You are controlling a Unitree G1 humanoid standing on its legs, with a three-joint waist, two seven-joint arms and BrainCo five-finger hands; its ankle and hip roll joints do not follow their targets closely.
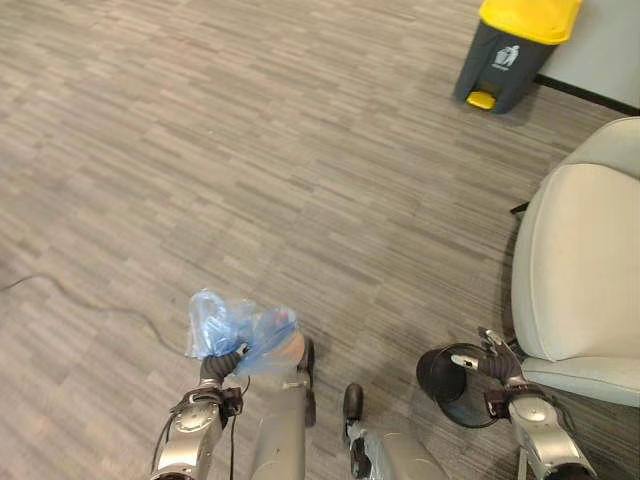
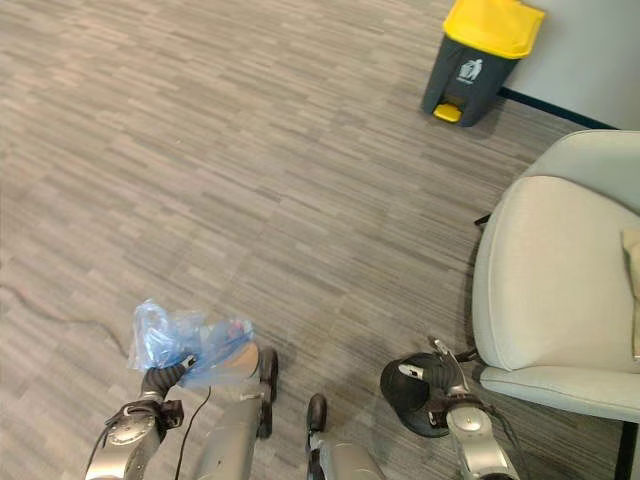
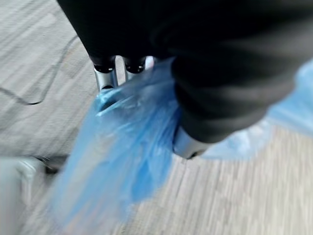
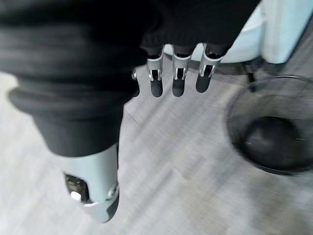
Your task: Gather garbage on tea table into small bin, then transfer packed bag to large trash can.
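Note:
My left hand (image 1: 214, 372) is shut on a crumpled blue plastic bag (image 1: 243, 329), held low over the carpet at the lower left. In the left wrist view the bag (image 3: 124, 161) bunches between my fingers (image 3: 104, 76) and thumb. My right hand (image 1: 506, 378) hangs open at the lower right with nothing in it, its fingers (image 4: 177, 81) straight. Just beside it a small black mesh bin (image 1: 452, 384) stands on the floor, also seen in the right wrist view (image 4: 271, 132). The large dark grey trash can (image 1: 513, 48) with a yellow lid stands far ahead at the upper right.
A pale upholstered armchair (image 1: 580, 265) fills the right side, close to my right hand and the small bin. Grey striped carpet (image 1: 250, 150) stretches open between me and the large trash can. A pale wall (image 2: 600, 60) runs behind the can.

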